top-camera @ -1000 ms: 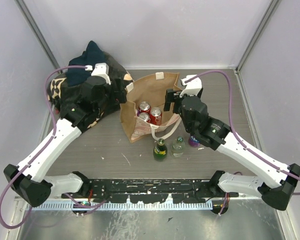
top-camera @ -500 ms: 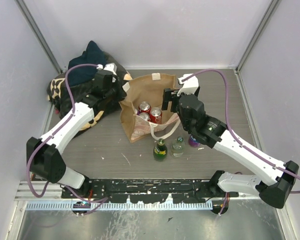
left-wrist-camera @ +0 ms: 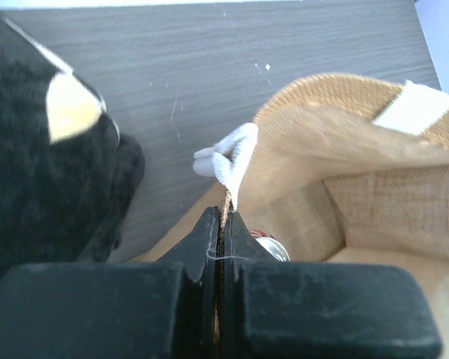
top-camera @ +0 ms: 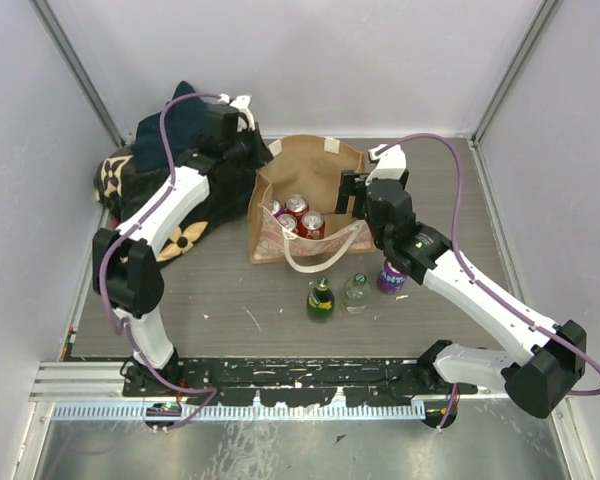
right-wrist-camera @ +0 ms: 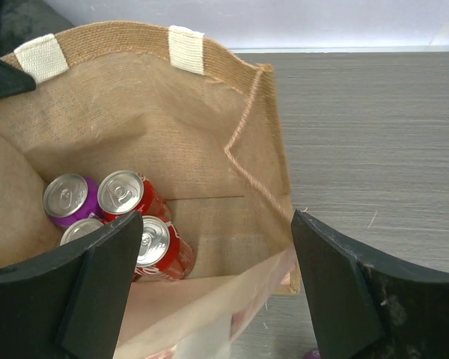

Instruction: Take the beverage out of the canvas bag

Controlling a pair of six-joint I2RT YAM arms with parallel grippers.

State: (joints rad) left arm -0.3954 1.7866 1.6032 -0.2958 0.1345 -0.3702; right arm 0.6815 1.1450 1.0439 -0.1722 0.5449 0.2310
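Cans [top-camera: 298, 215] sit inside the canvas bag [top-camera: 305, 160] at the counter's [top-camera: 220, 290] far middle; another bag [top-camera: 192, 236] lies left of it, two bottles [top-camera: 356, 293] nearer.

top: overhead, whole table [top-camera: 220, 290] | wrists: close-up, angled down | shared: canvas bag [top-camera: 310, 170] mouth

Cloth, metal, plastic and wood-grain surfaces noted.
The canvas bag [right-wrist-camera: 135, 112] is coarse, rough-woven tan cloth, matt, with smoother cream webbing tabs [right-wrist-camera: 185, 48]; the cans [right-wrist-camera: 120, 193] inside show bright metal tops and glossy painted sides. The counter [right-wrist-camera: 374, 134] is matt grey wood grain. The right fingers [right-wrist-camera: 337, 299] are matt black plastic, lightly scuffed.
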